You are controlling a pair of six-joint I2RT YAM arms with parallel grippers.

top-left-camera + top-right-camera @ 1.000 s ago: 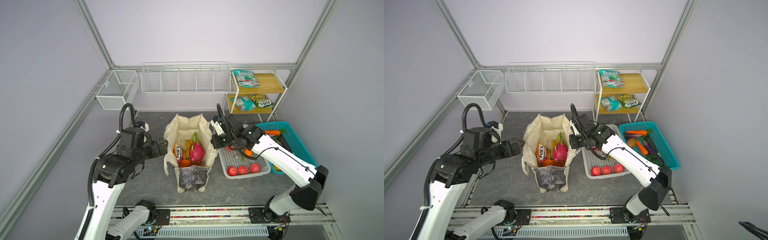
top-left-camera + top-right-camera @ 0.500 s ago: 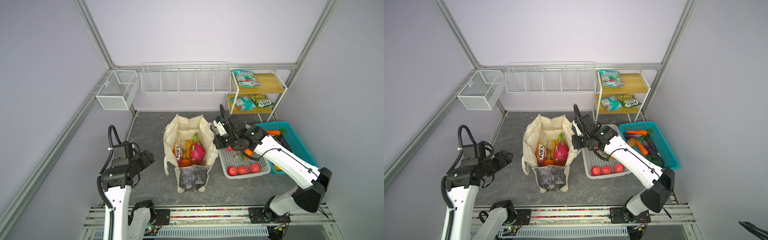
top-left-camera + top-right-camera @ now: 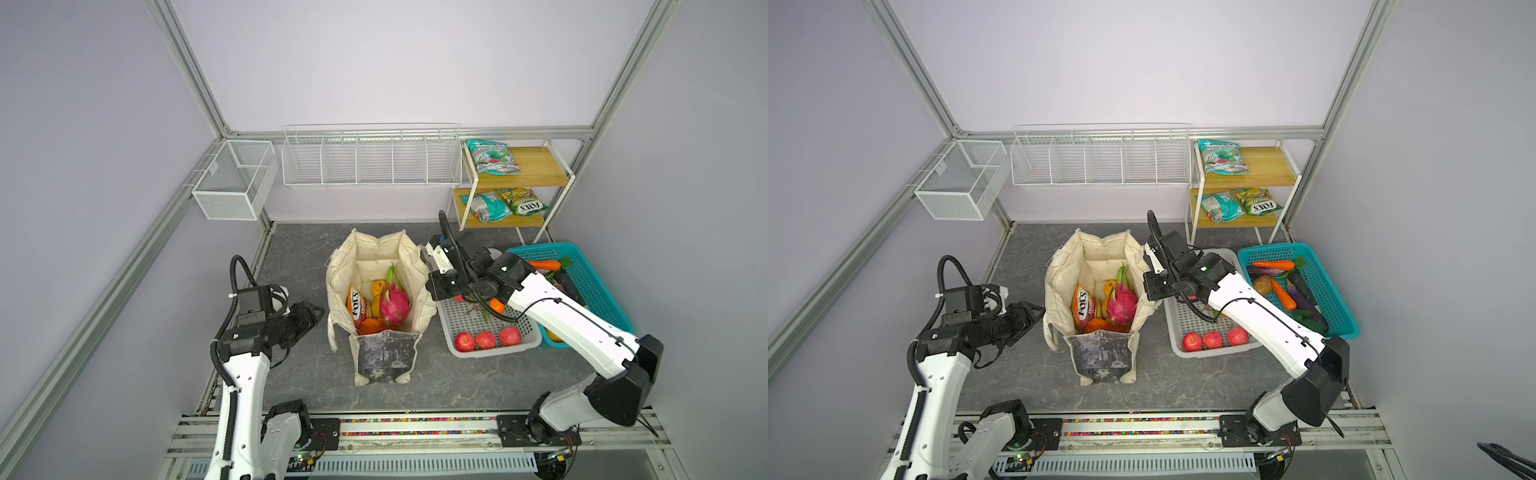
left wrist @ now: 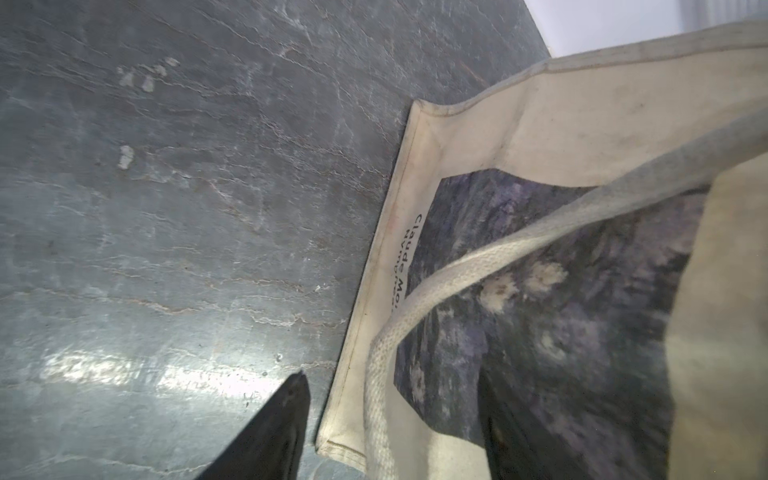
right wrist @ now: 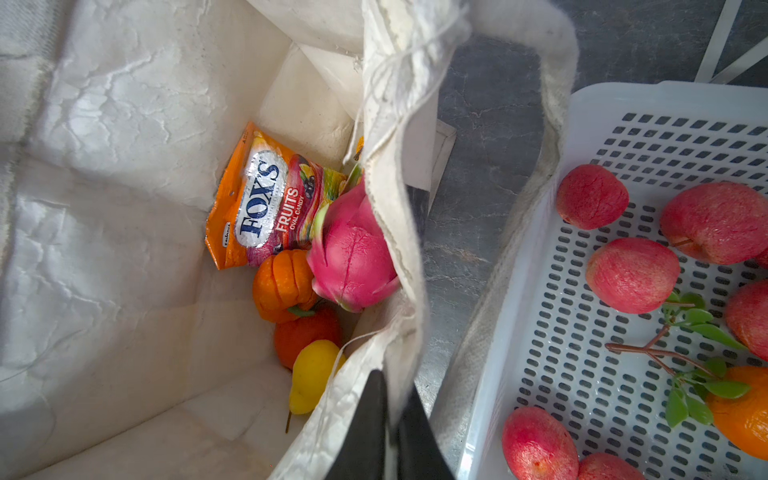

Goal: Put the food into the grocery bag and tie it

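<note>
Grocery bag (image 3: 376, 257): cream canvas tote, upright at the middle of the grey tabletop (image 3: 299, 257), mouth open, dark marbled panel (image 3: 384, 353) on its near side.

Contents, all at the bottom of the bag:
- pink dragon fruit (image 3: 394, 300), against the right wall;
- orange snack packet (image 3: 354, 302), upright beside it;
- bumpy yellow-orange fruit (image 5: 282, 286), touching the dragon fruit;
- large orange (image 5: 305, 332);
- small yellow pear-like fruit (image 5: 313, 370), touching the orange.

Right gripper (image 5: 392, 399): fingers pinched together on the cloth of the bag's right rim.

Left gripper (image 3: 316, 316): low at the bag's left side, fingers (image 4: 286, 415) apart, one loop handle (image 4: 457, 266) passing between them, not clamped.

White perforated basket (image 3: 465, 320): just right of the bag, holding red fruits (image 3: 486, 340).
</note>
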